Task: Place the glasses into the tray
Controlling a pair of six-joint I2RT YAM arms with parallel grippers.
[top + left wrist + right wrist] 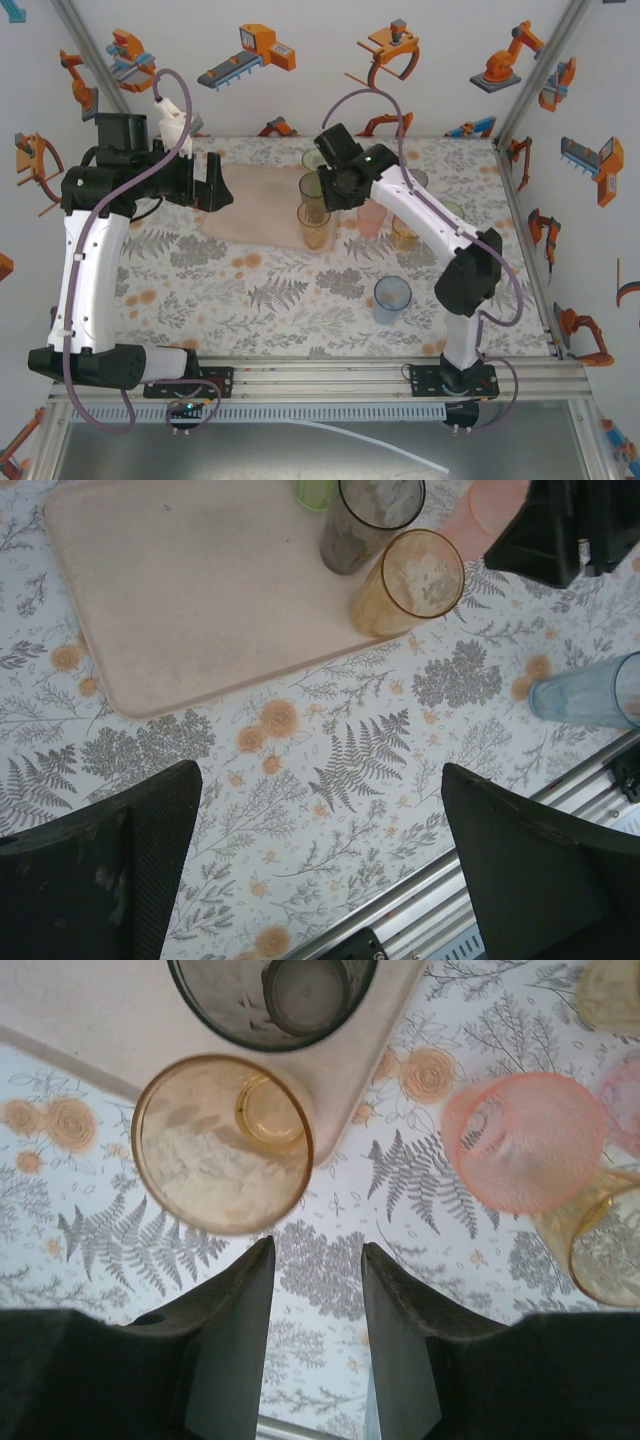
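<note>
At the near right corner of the flat, pale pink rectangular tray (255,190) we see the main risk. The translucent orange plastic tumbler (222,1143) stands upright with its base barely inside the low rim. The right claw (318,1260) hovers just beside it, jaws parted a little with nothing between them. We judge that any sideways drift as this claw pulls away could clip the light, tapered tumbler and tip it off onto the flowered surface (300,300). The smoky grey translucent tumbler (272,995) stands close behind the orange one, and the small green translucent tumbler (313,160) stands behind that, so one knock could fell all three. Off the tray, the pink translucent tumbler (525,1140) stands close against an amber-yellow translucent tumbler (605,1245), and a finger going down between them could shove the neighbour over. The left claw (320,790) hangs wide open and empty above the surface by the tray's left end. We count one tray, two claws and three tumblers on the tray. Off the tray we count one pink, one amber-yellow and one pale blue translucent tumbler (392,298), the blue one alone and nearer the arms. At least two more pale ones sit partly hidden by the right arm, so we cannot give a firm total.
</note>
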